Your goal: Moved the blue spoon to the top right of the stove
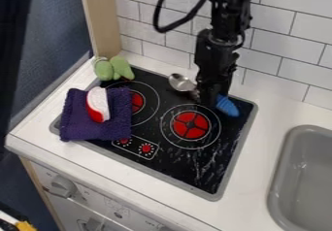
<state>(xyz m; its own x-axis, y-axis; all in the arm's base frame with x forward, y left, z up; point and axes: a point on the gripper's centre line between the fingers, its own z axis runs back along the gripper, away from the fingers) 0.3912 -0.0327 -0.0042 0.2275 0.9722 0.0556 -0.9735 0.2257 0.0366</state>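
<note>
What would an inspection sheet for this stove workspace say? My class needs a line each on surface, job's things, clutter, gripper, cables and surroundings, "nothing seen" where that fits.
Surface: black stove with two red burners, set in a white counter
Job's things: blue-handled spoon near the stove's back edge, handle to the right
Clutter: purple cloth on the left, red-and-white toy on it; green item at the back left
Gripper: at the spoon's middle; grip unclear
Cables: black loop beside the arm
Surroundings: tiled wall behind, grey sink at right
</note>
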